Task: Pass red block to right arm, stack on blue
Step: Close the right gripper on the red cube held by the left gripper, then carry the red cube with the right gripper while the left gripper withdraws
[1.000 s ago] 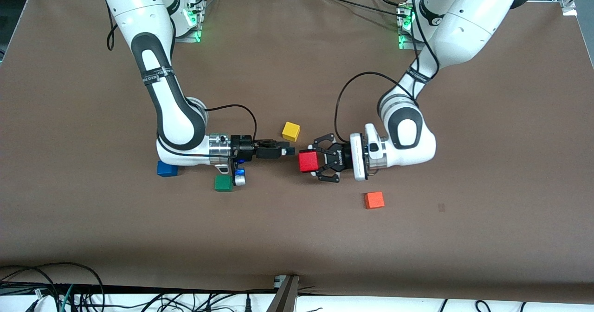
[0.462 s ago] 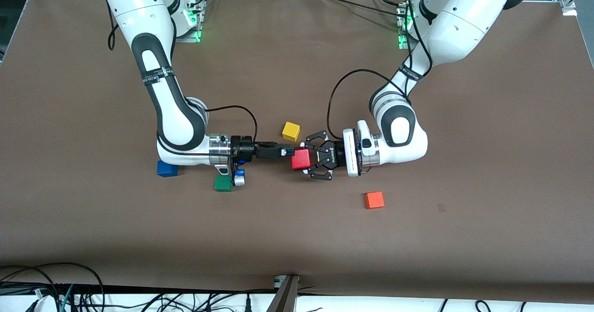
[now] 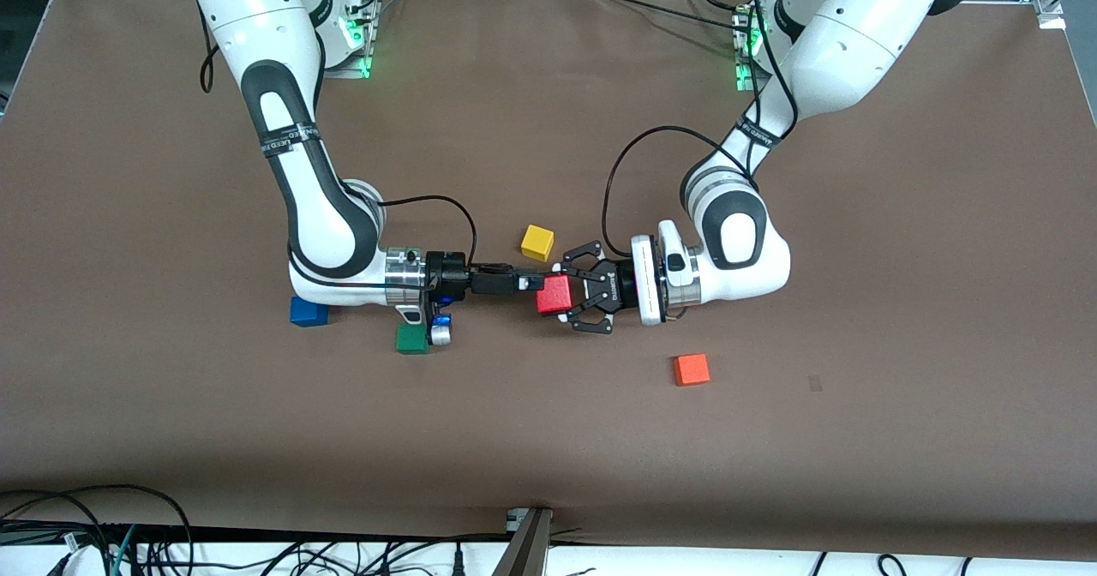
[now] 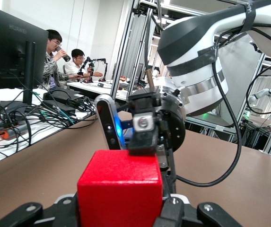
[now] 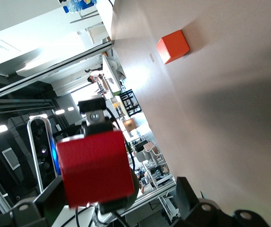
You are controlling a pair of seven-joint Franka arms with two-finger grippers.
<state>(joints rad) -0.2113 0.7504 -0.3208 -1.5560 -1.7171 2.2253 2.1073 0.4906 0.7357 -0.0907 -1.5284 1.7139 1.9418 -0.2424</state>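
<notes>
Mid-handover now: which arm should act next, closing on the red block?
Right. The left gripper holds the red block out in the air, and the right gripper has its fingertips right at the block. The blue cube lies beside the right arm.

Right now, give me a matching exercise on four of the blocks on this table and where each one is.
Things:
1. red block
2. orange block
3. yellow block
4. blue block

Places:
A. on the table, nearest the front camera of all the blocks
B. on the table, beside the right arm's wrist
C. off the table, gripped in the left tool
D. on the table, farthest from the front camera of all the blocks

Pairs: 1-C, 2-A, 3-D, 4-B
</notes>
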